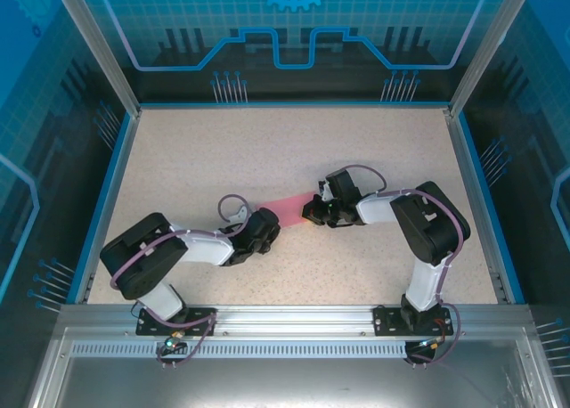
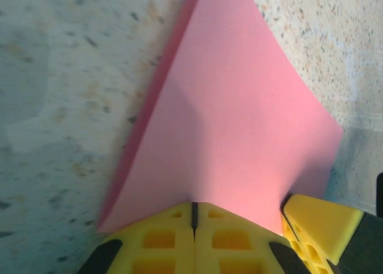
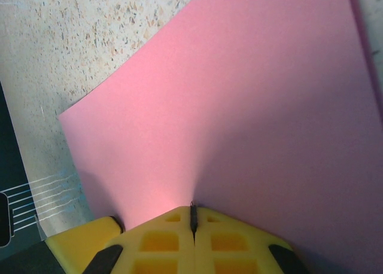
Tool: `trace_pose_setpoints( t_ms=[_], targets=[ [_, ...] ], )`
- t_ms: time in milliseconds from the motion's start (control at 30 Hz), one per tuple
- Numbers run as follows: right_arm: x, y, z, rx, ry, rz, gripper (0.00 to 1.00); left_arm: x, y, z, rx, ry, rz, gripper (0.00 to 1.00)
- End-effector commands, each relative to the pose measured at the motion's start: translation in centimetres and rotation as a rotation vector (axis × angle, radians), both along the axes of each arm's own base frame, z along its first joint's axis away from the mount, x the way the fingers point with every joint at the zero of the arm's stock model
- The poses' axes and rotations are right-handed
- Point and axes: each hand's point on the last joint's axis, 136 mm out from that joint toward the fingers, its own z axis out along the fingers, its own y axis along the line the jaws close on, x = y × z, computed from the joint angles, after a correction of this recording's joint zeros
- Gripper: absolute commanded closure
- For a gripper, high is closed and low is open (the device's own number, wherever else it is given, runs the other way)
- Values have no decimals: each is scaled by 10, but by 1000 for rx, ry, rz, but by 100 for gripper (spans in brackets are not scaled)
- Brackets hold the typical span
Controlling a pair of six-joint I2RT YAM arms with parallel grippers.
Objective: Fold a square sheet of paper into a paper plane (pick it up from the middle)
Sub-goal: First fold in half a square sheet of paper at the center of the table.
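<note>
Square sheet of paper sits over the tabletop centre, pressed down from opposite sides by my left tool and right tool, both shut with their tips on top of it; I judge the first fold underway, needing edges aligned next.

i have both arms folded low, elbows pushed out to the sides and forearms reaching inward, so the two pincers face each other tip to tip. my left gripper points toward the right one, its yellow fingers pressed flat together with only a thin seam between them. my right gripper points back at it, its fingers closed just as tight. each one presses down on top of the square sheet of paper, which spreads out just ahead of its tips.
</note>
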Motion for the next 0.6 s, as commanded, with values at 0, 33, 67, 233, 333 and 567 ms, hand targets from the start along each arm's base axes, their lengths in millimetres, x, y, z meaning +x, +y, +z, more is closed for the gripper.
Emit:
trace_pose_setpoints(
  t_ms=[0, 33, 67, 233, 333, 567],
  targets=[
    [-46, -63, -75, -278, 225, -76, 100, -40, 63, -44, 227, 164, 92, 100],
    [-47, -63, -75, -281, 226, -73, 100, -41, 66, -44, 227, 168, 96, 100],
    [-47, -63, -75, -282, 227, -70, 100, -42, 69, -44, 230, 175, 105, 100],
    [-47, -63, -76, -282, 228, -65, 100, -42, 84, -39, 235, 200, 127, 100],
    [-47, -63, -76, -285, 227, -63, 100, -41, 90, -34, 237, 204, 131, 100],
    [-43, -60, -69, -272, 206, -53, 100, -29, 92, -7, 245, 148, 70, 100]
  ],
)
